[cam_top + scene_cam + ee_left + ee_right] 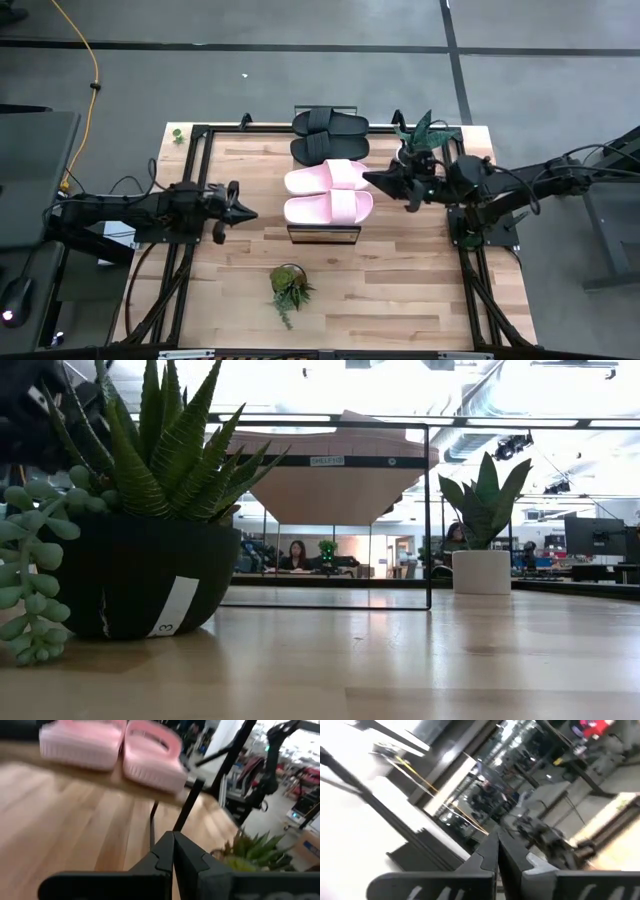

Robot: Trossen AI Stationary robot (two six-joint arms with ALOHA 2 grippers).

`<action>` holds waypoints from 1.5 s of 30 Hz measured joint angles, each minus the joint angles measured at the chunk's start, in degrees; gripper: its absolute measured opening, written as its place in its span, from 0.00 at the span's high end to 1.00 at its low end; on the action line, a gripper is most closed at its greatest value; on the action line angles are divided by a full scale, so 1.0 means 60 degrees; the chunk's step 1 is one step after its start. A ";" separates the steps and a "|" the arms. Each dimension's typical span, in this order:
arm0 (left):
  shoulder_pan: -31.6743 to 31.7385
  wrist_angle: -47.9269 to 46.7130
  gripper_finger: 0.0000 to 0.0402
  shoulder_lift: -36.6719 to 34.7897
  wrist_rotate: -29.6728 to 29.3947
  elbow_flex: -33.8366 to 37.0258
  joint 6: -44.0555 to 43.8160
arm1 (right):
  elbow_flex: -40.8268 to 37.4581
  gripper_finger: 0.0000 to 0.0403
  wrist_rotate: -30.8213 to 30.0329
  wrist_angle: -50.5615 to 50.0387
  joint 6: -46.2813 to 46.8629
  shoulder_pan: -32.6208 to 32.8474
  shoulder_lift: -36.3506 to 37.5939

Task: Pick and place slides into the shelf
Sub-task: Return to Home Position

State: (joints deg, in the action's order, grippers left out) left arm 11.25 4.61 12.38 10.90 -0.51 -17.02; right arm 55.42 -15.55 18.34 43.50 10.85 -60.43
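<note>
Step in hand: judging by the layout, all four slides already sit on the shelf (324,234); what remains looks like drawing both arms clear without brushing them.
Left gripper (247,213): fingers pressed together, empty, just off the shelf's left side.
Right gripper (371,178): fingers together, empty, at the shelf's right side.
Shelf contents: pink slides (328,192) at its near end, black slides (329,135) at the far end.
Desk: succulent (289,288) near the front edge.

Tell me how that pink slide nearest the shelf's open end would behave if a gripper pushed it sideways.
The pink slide looks thick and foam-like, so probably light and easy to shove. Its flat sole on the shelf suggests sliding rather than rolling. It lies against the other pink slide, so a push may move both.
</note>
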 joint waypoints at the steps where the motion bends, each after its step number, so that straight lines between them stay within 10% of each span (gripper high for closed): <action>1: 0.0000 -0.0203 1.00 0.0000 0.0004 0.0000 -0.0054 | 0.0000 1.00 0.0045 0.0121 -0.0121 0.0004 0.0080; 13: 0.0000 -0.0327 1.00 0.0033 0.0101 -0.0007 -0.0226 | 0.0000 1.00 0.0324 0.0208 -0.2908 0.0723 0.1486; 21: 0.0000 -0.0304 1.00 0.0033 0.0074 -0.0007 -0.0218 | -0.0007 1.00 -0.2324 -0.1568 -0.4841 0.2356 0.1568; 28: 0.0000 -0.0304 1.00 0.0033 0.0076 -0.0007 -0.0216 | -0.0007 1.00 -0.2560 -0.1773 -0.5501 0.2506 0.1321; 45: 0.0000 -0.0300 1.00 0.0033 0.0073 -0.0007 -0.0218 | -0.1254 1.00 0.2221 -0.0243 -0.4742 0.0146 0.0568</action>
State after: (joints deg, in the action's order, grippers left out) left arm 11.25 2.81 12.58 11.33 -0.56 -18.33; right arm 47.89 -2.22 16.88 15.05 11.73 -57.03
